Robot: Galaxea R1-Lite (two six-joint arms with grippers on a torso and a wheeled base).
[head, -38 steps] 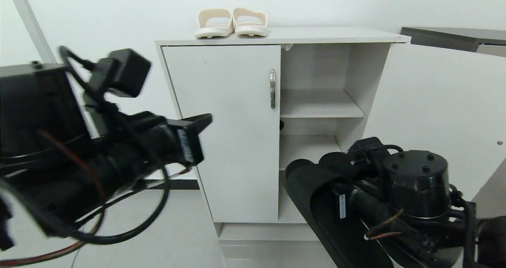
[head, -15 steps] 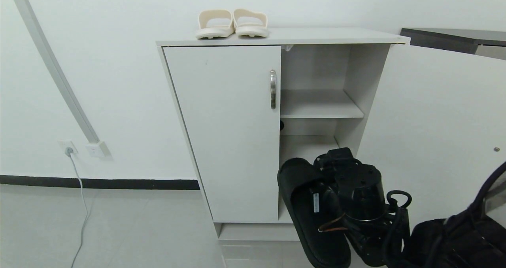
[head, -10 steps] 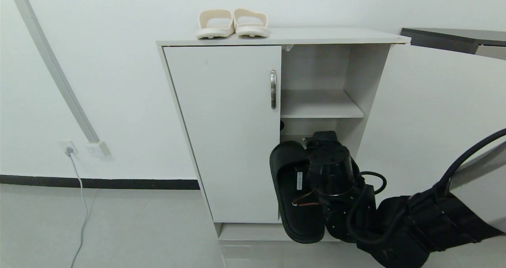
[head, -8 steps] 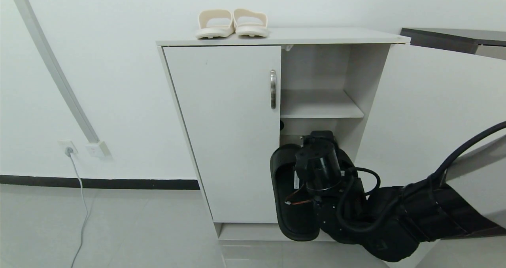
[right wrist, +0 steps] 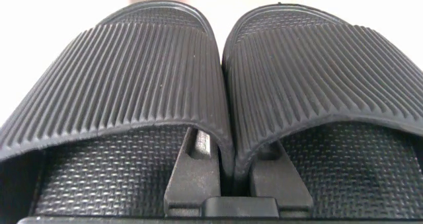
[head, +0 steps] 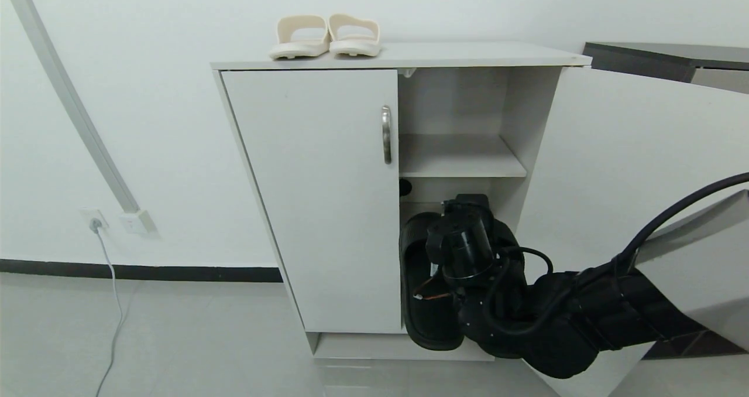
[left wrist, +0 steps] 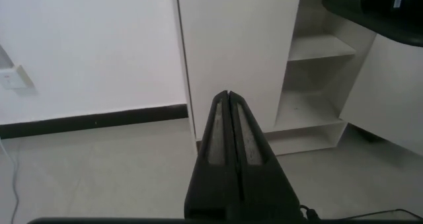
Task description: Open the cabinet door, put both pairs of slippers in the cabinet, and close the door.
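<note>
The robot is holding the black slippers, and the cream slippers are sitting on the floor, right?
Not quite. The right gripper does hold the black slippers, but the cream slippers are not on the floor. They sit on top of the cabinet, above its closed left door, as the head view shows.

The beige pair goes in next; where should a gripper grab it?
Probably pinch the touching inner edges of the beige slippers together, a finger under each strap, coming from the front: they sit side by side on the cabinet top, arches open toward the robot.
</note>
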